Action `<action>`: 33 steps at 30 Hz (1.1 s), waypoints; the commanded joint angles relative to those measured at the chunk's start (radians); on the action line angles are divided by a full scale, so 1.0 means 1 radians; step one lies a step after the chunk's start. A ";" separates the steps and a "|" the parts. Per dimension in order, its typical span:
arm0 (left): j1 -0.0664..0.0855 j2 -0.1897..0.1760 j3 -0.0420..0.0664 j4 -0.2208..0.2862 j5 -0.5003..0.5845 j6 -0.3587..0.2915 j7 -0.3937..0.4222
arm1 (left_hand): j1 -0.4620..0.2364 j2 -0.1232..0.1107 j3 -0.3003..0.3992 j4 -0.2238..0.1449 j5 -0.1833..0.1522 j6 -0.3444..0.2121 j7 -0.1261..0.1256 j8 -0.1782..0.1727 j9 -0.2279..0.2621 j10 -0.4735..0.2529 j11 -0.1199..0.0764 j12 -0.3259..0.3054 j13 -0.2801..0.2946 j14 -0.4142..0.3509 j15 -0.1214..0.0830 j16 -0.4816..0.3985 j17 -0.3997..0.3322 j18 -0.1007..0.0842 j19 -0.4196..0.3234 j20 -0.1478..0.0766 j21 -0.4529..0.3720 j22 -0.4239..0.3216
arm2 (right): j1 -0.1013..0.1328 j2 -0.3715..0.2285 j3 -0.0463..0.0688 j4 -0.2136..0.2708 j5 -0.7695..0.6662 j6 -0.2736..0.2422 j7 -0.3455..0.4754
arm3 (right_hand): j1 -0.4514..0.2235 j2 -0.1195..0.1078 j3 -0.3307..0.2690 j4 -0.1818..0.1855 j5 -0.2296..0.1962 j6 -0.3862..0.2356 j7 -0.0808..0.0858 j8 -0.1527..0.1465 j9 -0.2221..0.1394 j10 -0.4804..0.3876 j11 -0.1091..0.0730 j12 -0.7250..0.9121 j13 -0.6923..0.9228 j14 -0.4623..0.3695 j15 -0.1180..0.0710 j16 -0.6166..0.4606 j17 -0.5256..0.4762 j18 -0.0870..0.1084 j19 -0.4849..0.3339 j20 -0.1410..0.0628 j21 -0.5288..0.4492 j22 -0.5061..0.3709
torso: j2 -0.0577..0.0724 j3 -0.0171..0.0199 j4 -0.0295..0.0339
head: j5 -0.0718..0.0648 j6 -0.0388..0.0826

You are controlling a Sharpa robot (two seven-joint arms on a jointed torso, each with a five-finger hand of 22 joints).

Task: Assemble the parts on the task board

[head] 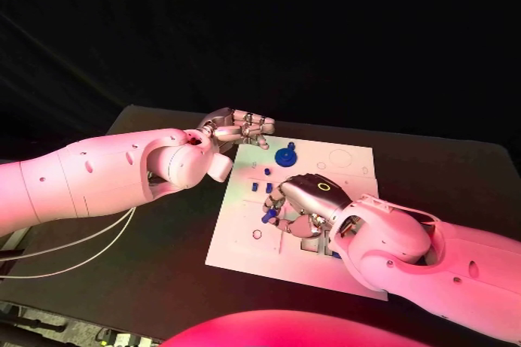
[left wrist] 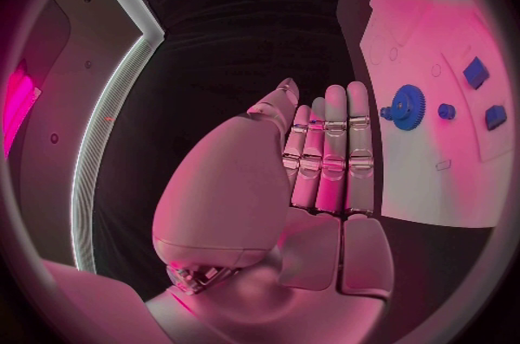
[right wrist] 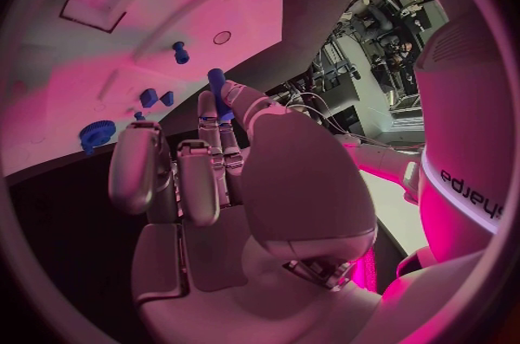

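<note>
Right hand [head: 307,204] over the task board [head: 345,160] middle, pinching a small blue peg [right wrist: 217,93], long axis along its fingers; blue gear [head: 285,156] lies beyond. Left hand [head: 240,126] part open, empty, at board's far corner

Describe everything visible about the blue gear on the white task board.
The blue toothed gear looks like plastic, a round disc with fine teeth around its rim and a small knob beside it. It sits on the white task board near the far edge, apart from the smaller blue pieces. Nothing touches it: the left hand hovers off the board's far corner with straight fingers, and the right hand is nearer the robot.
</note>
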 commanded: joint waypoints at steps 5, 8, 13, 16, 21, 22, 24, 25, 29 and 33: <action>0.001 0.002 0.000 0.004 -0.001 0.017 0.003 | 0.003 0.010 -0.001 -0.006 0.000 -0.004 -0.003 0.004 -0.001 -0.005 -0.001 0.006 0.001 -0.005 -0.001 -0.002 -0.001 0.011 0.005 -0.001 -0.005 -0.001 | -0.024 0.038 -0.008 -0.047 -0.041 0.015 0.018 | -0.003 -0.004 0.006 0.000 0.003 0.007 0.002 0.002 0.013 0.005 0.001 -0.005 0.000 0.048 -0.007 0.004 -0.001 -0.017 0.004 0.001 -0.007 0.109 | 0.001 0.0010 -0.0009 | 0.014 -0.007; 0.001 0.003 0.000 0.004 -0.001 0.017 0.002 | 0.003 0.010 -0.001 -0.006 0.000 -0.004 -0.003 0.004 -0.001 -0.005 -0.001 0.006 0.001 -0.005 -0.001 -0.002 -0.001 0.011 0.005 -0.001 -0.005 -0.001 | -0.030 0.049 -0.010 -0.059 -0.043 0.013 0.021 | -0.004 -0.004 0.007 0.000 0.004 0.006 0.003 0.001 0.013 0.004 0.001 -0.007 0.000 0.048 -0.007 0.004 -0.001 -0.017 0.003 0.001 -0.009 0.108 | 0.001 0.0008 -0.0001 | 0.016 -0.009; 0.001 0.003 0.000 0.004 -0.001 0.017 0.002 | 0.003 0.010 -0.001 -0.006 0.000 -0.004 -0.003 0.004 -0.001 -0.005 -0.001 0.006 0.001 -0.005 -0.001 -0.002 -0.001 0.011 0.005 -0.001 -0.005 -0.001 | -0.036 0.062 -0.012 -0.070 -0.043 0.013 0.025 | -0.004 -0.004 0.008 0.000 0.004 0.005 0.003 0.001 0.013 0.003 0.002 -0.007 0.000 0.048 -0.007 0.004 -0.001 -0.017 0.003 0.001 -0.008 0.108 | 0.000 0.0009 -0.0006 | 0.018 -0.011; 0.001 0.004 0.000 0.004 -0.001 0.017 0.002 | 0.003 0.010 -0.001 -0.006 0.000 -0.004 -0.003 0.004 -0.001 -0.005 -0.001 0.006 0.001 -0.005 -0.001 -0.002 -0.001 0.011 0.005 -0.001 -0.005 -0.001 | -0.040 0.068 -0.013 -0.072 -0.044 0.013 0.026 | -0.004 -0.004 0.008 0.000 0.004 0.005 0.003 0.001 0.013 0.003 0.002 -0.007 0.000 0.048 -0.007 0.004 -0.001 -0.017 0.003 0.001 -0.008 0.108 | 0.000 0.0010 -0.0011 | 0.020 -0.012; 0.001 0.004 0.000 0.004 -0.001 0.018 0.002 | 0.003 0.010 -0.001 -0.006 0.000 -0.004 -0.003 0.004 -0.001 -0.005 -0.001 0.006 0.001 -0.005 -0.001 -0.002 -0.001 0.011 0.005 -0.001 -0.005 -0.001 | -0.047 0.074 -0.014 -0.074 -0.044 0.018 0.029 | -0.004 -0.004 0.009 0.000 0.004 0.005 0.003 0.001 0.013 0.003 0.002 -0.008 -0.001 0.048 -0.007 0.005 0.000 -0.017 0.004 0.001 -0.008 0.109 | 0.001 0.0011 -0.0005 | 0.024 -0.016; 0.001 0.004 0.000 0.003 -0.001 0.018 0.001 | 0.003 0.010 -0.001 -0.006 0.000 -0.004 -0.003 0.004 -0.001 -0.005 -0.001 0.006 0.001 -0.005 -0.001 -0.002 -0.001 0.011 0.005 -0.001 -0.005 -0.001 | -0.048 0.076 -0.014 -0.075 -0.044 0.021 0.029 | -0.004 -0.004 0.009 0.000 0.004 0.005 0.003 0.001 0.013 0.003 0.002 -0.008 -0.001 0.048 -0.007 0.005 0.000 -0.017 0.004 0.001 -0.008 0.109 | 0.001 0.0010 -0.0007 | 0.025 -0.016; 0.001 0.004 0.000 0.004 -0.001 0.018 0.001 | 0.003 0.010 -0.001 -0.006 0.000 -0.004 -0.003 0.004 -0.001 -0.005 -0.001 0.006 0.001 -0.005 -0.001 -0.002 -0.001 0.011 0.005 -0.001 -0.005 -0.001 | -0.050 0.078 -0.015 -0.078 -0.044 0.028 0.029 | -0.004 -0.004 0.009 0.000 0.004 0.005 0.004 0.001 0.013 0.003 0.002 -0.008 -0.001 0.048 -0.007 0.005 0.000 -0.017 0.004 0.001 -0.008 0.109 | 0.001 0.0010 -0.0007 | 0.025 -0.016; 0.001 0.003 0.000 0.004 -0.001 0.018 0.001 | 0.003 0.010 -0.001 -0.006 0.000 -0.004 -0.003 0.004 -0.001 -0.005 -0.001 0.006 0.001 -0.005 -0.001 -0.002 -0.001 0.011 0.005 -0.001 -0.005 -0.001 | -0.050 0.079 -0.015 -0.080 -0.044 0.031 0.028 | -0.004 -0.003 0.009 0.000 0.004 0.005 0.004 0.001 0.013 0.003 0.002 -0.008 -0.001 0.048 -0.007 0.004 -0.001 -0.017 0.004 0.001 -0.008 0.109 | 0.001 0.0009 -0.0003 | 0.026 -0.017; 0.001 0.003 0.000 0.004 -0.001 0.018 0.001 | 0.003 0.010 -0.001 -0.006 0.000 -0.004 -0.003 0.004 -0.001 -0.005 -0.001 0.006 0.001 -0.005 -0.001 -0.002 -0.001 0.011 0.005 -0.001 -0.005 -0.001 | -0.052 0.080 -0.017 -0.086 -0.043 0.042 0.026 | -0.004 -0.003 0.009 0.000 0.004 0.005 0.004 0.001 0.013 0.003 0.002 -0.008 -0.001 0.048 -0.007 0.004 -0.001 -0.017 0.004 0.001 -0.008 0.109 | 0.001 0.0004 -0.0005 | 0.027 -0.019; 0.001 0.002 0.000 0.004 -0.001 0.018 0.000 | 0.003 0.010 -0.001 -0.006 0.000 -0.004 -0.003 0.004 -0.001 -0.005 -0.001 0.006 0.001 -0.005 -0.001 -0.002 -0.001 0.011 0.005 -0.001 -0.005 -0.001 | -0.053 0.081 -0.018 -0.088 -0.043 0.049 0.024 | -0.004 -0.004 0.009 -0.001 0.004 0.004 0.004 0.001 0.013 0.003 0.002 -0.008 -0.001 0.048 -0.007 0.004 -0.001 -0.017 0.003 0.001 -0.010 0.108 | 0.001 0.0005 -0.0009 | 0.028 -0.021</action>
